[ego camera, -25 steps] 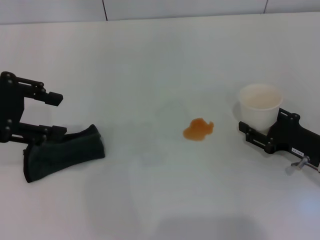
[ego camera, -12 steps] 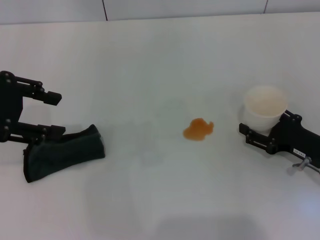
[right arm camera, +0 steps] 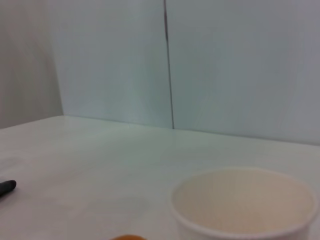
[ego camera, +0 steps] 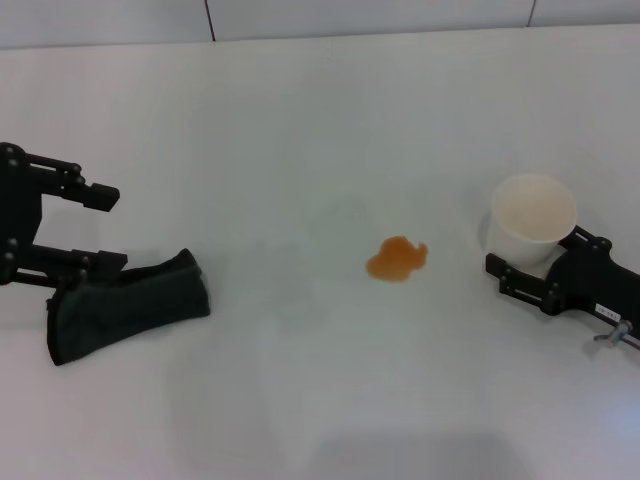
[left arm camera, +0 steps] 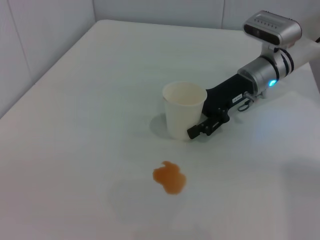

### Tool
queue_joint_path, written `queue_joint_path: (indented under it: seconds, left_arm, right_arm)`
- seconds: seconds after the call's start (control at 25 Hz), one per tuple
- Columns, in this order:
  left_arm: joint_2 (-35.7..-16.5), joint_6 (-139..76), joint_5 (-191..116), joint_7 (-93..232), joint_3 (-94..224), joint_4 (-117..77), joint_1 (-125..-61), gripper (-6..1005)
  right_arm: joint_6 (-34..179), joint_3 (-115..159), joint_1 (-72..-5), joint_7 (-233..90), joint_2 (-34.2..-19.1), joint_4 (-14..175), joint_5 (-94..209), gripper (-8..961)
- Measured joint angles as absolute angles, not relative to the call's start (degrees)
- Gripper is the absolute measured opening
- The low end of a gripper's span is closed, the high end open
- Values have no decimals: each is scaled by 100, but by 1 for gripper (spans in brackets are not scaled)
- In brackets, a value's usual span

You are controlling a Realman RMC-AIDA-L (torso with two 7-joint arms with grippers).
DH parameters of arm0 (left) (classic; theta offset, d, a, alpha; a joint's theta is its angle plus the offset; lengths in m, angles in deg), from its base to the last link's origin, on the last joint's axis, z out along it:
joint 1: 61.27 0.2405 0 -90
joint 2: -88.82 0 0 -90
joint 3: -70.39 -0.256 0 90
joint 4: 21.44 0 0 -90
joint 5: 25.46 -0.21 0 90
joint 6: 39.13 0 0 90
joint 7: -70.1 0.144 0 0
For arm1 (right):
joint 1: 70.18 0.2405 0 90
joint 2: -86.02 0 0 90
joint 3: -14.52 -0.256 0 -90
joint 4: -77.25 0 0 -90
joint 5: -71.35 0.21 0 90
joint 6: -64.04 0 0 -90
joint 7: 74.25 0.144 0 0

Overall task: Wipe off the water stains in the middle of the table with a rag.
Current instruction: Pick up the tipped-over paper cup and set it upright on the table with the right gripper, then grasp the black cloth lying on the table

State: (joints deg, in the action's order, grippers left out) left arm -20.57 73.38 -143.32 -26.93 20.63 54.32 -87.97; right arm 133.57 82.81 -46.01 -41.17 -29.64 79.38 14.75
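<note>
Left pincer (ego camera: 95, 225) at left side of tabletop (ego camera: 300, 120), fingers apart, lower finger clear of rag (ego camera: 125, 305). Right pincer (ego camera: 545, 265) open at paper cup (ego camera: 533, 217). Water stains (ego camera: 397, 259) lie mid-tabletop, between rag and cup, touching neither.

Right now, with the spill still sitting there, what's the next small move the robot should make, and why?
Probably back the open right gripper away from the cup. The left gripper's fingers are open, the lower one clear of the rag, and the rag rests flat on the table, well left of the water stains, which look unwiped. The right gripper is at the white paper cup, right of the stain.
</note>
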Motion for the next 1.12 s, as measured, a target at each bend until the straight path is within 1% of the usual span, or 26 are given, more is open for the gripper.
queue_joint_path:
  seconds: [0.24,0.44,0.76,0.92,1.12]
  left_arm:
    - [-2039,7337,-14332,-2694,2082,5432,-8770,676]
    - [-2036,7337,-14332,-2702,2082,5439,-8770,676]
    - [-2010,7337,-14332,-2738,2127,5452,-8765,676]
    - [-1993,7337,-14332,-2752,2134,5452,-8720,677]
    - [-1986,7334,-14371,-2772,2163,5452,-8641,677]
  right_arm:
    - [13372,8443,-4696,-3934,-2902,8052,1426,826]
    - [13348,8594,-5024,-3475,-2837,8685,1171,823]
    - [13332,8568,-5774,-2035,-2605,10342,52,819]
    - [13335,8322,-5913,-899,-2462,11174,-1120,817]
    - [13982,7577,-5931,-141,-2440,11988,-2091,814]
